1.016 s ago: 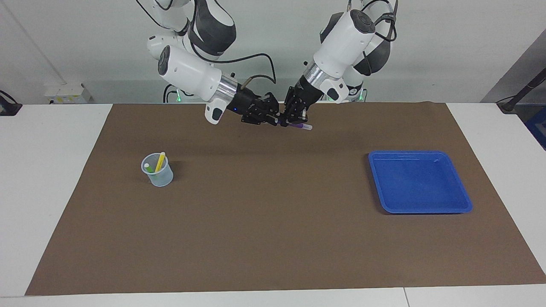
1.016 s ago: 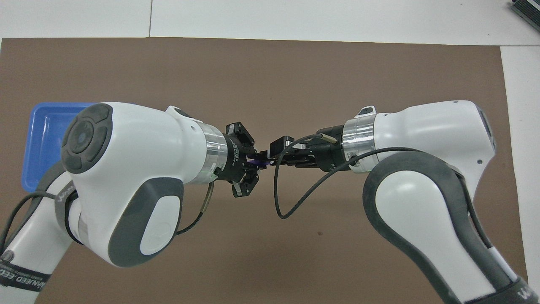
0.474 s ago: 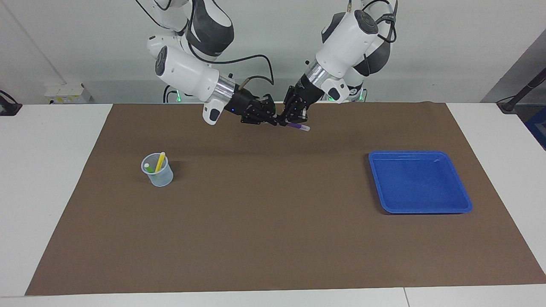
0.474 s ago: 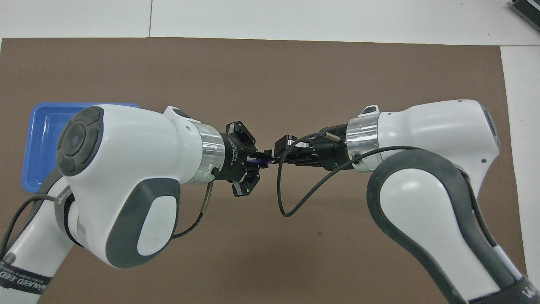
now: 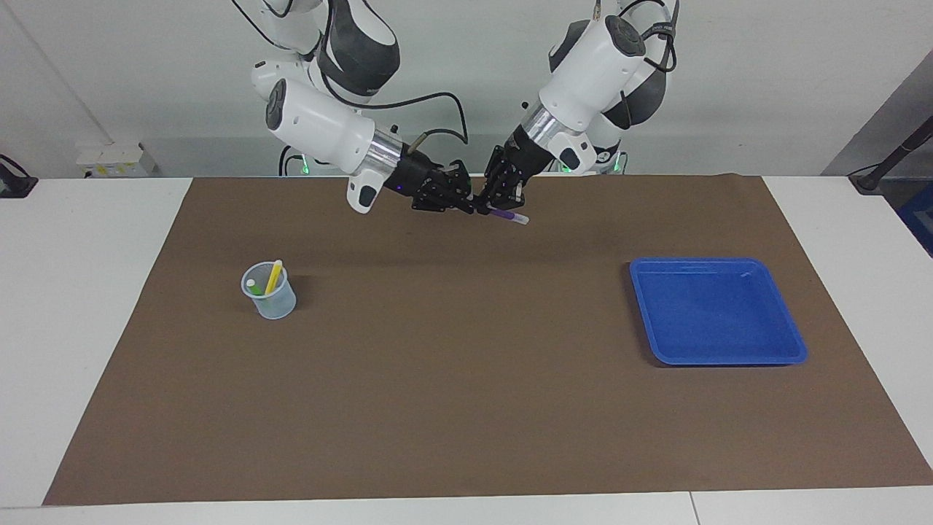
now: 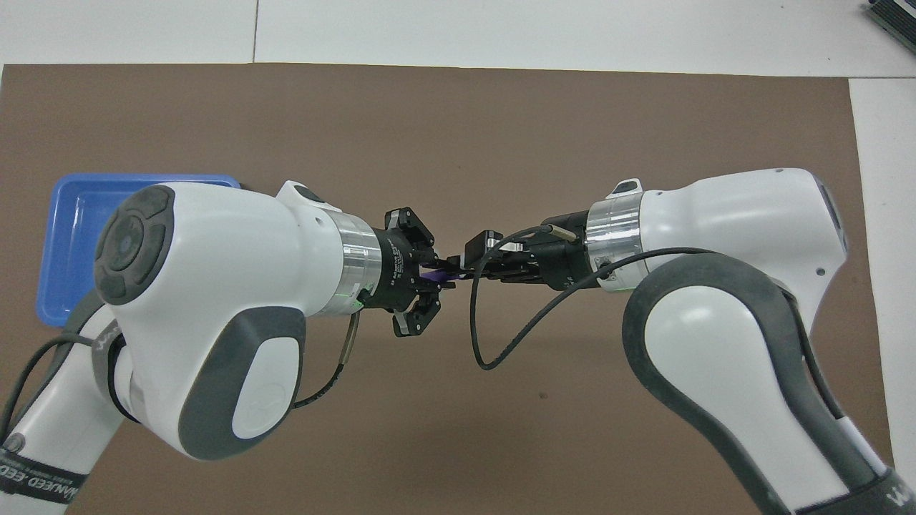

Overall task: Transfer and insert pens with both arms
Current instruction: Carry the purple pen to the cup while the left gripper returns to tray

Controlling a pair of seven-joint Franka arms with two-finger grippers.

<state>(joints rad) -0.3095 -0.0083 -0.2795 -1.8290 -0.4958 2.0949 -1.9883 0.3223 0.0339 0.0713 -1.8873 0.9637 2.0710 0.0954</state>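
Right claw (image 5: 474,208): clamped on thin purple pen (image 5: 504,214), over the brown mat.
Left claw (image 5: 497,204): at the pen too; grip unclear.
Pen axis: roughly level, pale tip toward blue plastic tray (image 5: 718,310).

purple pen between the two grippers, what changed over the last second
The thin purple pen has shifted very slightly along with both grippers, staying up over the brown mat. The right gripper has shut its jaws on the pen; the left gripper remains at it, grip unclear. Both arms stayed at the same height. The clear cup with the yellow pen and green pen, and the blue tray, stayed put.
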